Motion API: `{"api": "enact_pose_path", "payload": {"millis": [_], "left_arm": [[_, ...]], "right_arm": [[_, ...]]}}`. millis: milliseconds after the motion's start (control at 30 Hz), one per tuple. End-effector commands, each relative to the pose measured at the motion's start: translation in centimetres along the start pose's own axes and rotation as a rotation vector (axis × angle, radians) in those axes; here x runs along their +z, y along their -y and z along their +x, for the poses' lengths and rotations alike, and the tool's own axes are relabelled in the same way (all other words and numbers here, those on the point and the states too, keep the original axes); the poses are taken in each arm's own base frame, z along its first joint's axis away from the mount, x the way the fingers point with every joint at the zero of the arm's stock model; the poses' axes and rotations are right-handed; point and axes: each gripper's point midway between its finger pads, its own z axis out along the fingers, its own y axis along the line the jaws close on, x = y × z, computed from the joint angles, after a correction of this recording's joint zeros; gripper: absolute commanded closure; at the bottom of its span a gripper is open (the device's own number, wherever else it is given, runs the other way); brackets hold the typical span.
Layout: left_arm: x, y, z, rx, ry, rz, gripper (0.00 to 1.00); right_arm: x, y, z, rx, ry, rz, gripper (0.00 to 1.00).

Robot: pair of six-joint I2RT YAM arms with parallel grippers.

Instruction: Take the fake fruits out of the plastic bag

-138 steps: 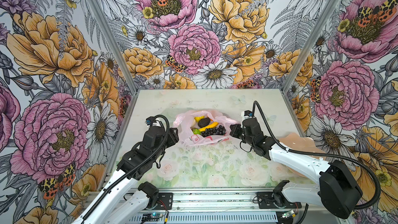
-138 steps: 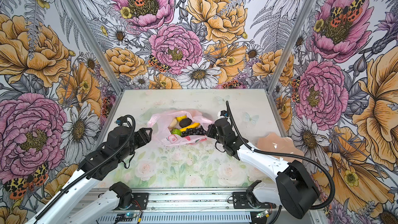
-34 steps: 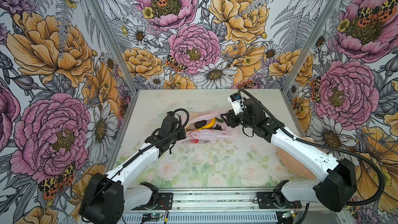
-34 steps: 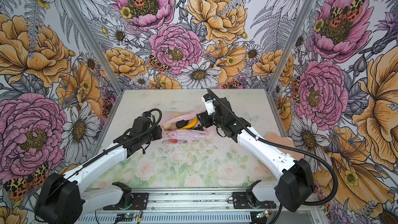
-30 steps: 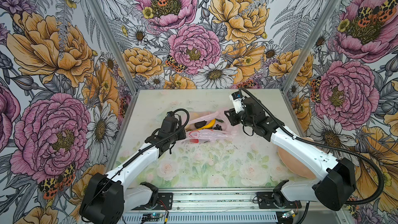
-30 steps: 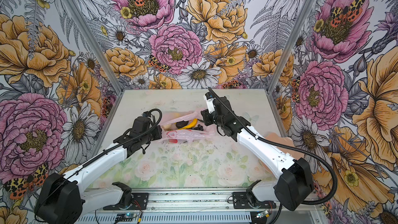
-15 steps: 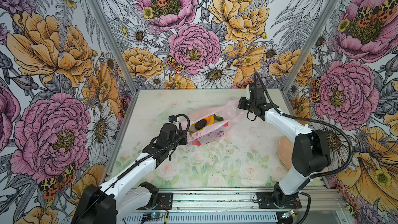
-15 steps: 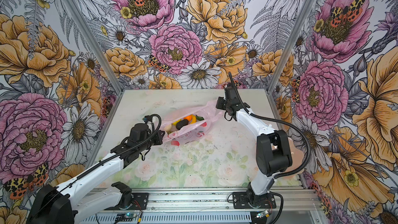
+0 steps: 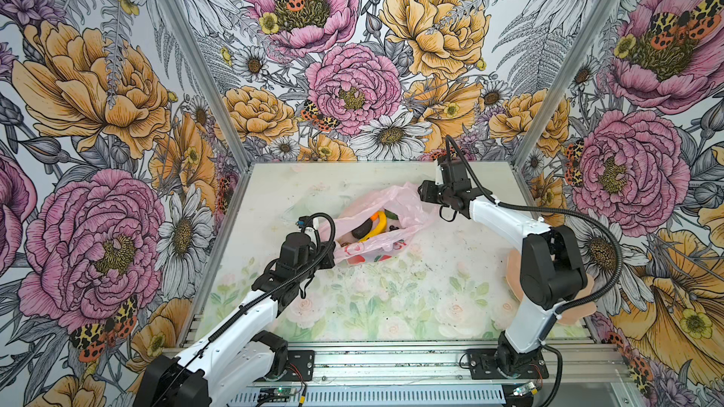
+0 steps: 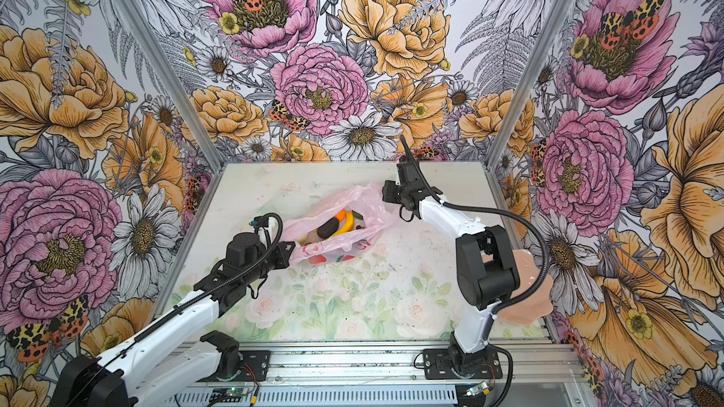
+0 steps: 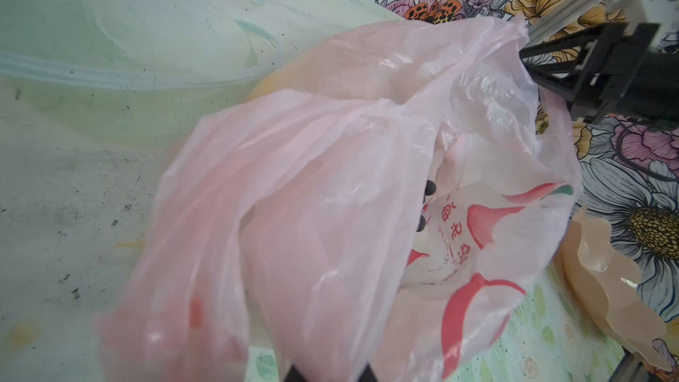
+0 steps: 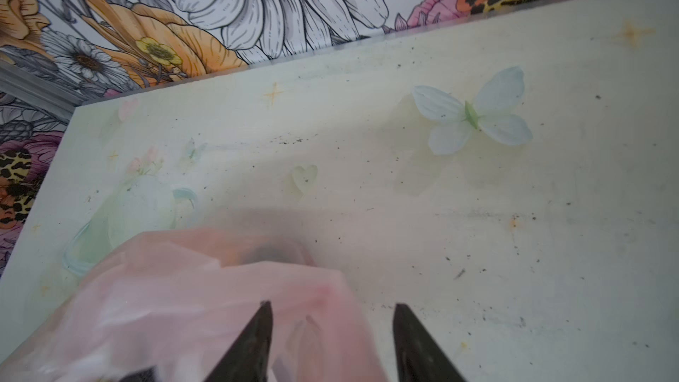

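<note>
The pink plastic bag lies mid-table, its mouth gaping upward. Inside show fake fruits: a yellow banana, a dark avocado and an orange. My left gripper is shut on the bag's near left end; in the left wrist view the film runs down between its tips. My right gripper stands open at the bag's far right end, with loose film lying between the spread fingers. Dark grapes peek from a fold.
A peach-pink scalloped plate sits at the table's right edge, partly behind the right arm's elbow. The flowered back wall stands close behind the right gripper. Bare tabletop stretches in front of the bag.
The two grippers pulled the bag's ends apart, the right toward the back right corner. The right gripper then opened and let go of its end; the left still grips.
</note>
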Motion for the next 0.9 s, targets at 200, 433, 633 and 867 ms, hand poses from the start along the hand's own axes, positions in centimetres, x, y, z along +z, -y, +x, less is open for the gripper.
{"api": "enact_pose_path", "payload": {"millis": [200, 433, 633, 867], "left_arm": [[1.3, 2.3, -0.9, 0.103, -0.020, -0.019, 1.00], [1.2, 2.4, -0.1, 0.112, -0.030, -0.029, 1.00], [1.3, 2.5, 1.3, 0.126, -0.050, -0.039, 1.00], [1.3, 2.7, 2.4, 0.113, -0.064, -0.050, 1.00]], "right_arm": [[-9.5, 3.8, -1.9, -0.069, 0.147, 0.261, 0.13], [-13.3, 0.6, -0.5, -0.100, 0.146, 0.218, 0.13], [-9.3, -4.4, 5.5, -0.103, -0.019, 0.145, 0.19], [-5.0, -2.5, 9.3, -0.043, -0.095, 0.298, 0.20]]}}
